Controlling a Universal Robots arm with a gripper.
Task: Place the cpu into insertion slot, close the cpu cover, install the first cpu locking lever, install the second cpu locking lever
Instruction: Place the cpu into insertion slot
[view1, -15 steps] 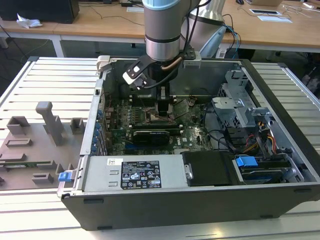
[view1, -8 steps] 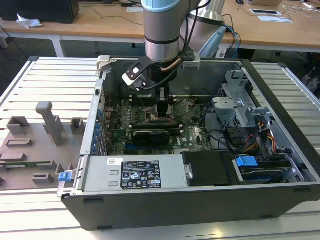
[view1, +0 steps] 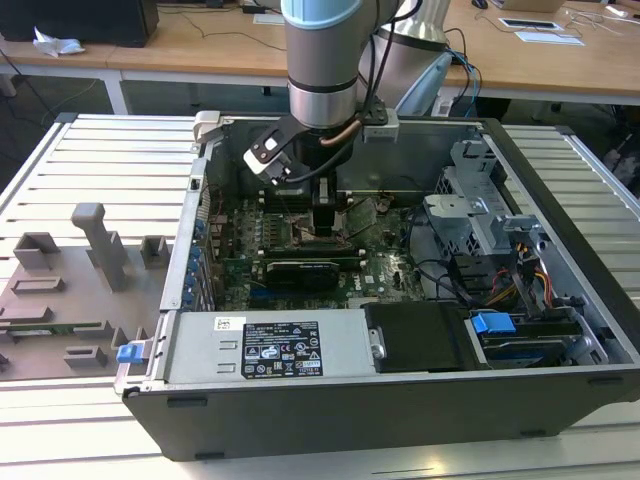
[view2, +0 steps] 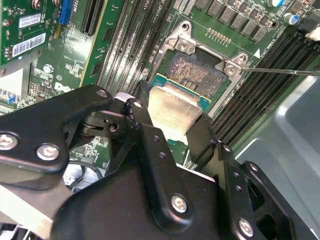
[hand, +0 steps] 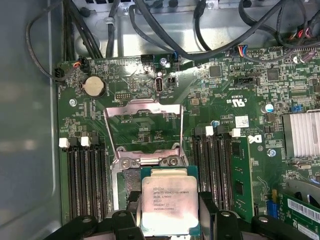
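The black hand (view2: 172, 117) clasped the small square silvery-beige cpu (view2: 175, 107) by opposite edges, metal top facing away from the board, no side longer. Just beyond the fingertips lay the dark square insertion slot (view2: 192, 72), with the thin silvery metal cpu cover (hand: 142, 103) swung open.

Tiny unreadable print on the cpu (hand: 168, 205)

Silver-grey arm (view1: 322, 60) with pale blue joint cap, black jaws, silver screws (view2: 179, 202), copper-coloured cable (view1: 345, 135)
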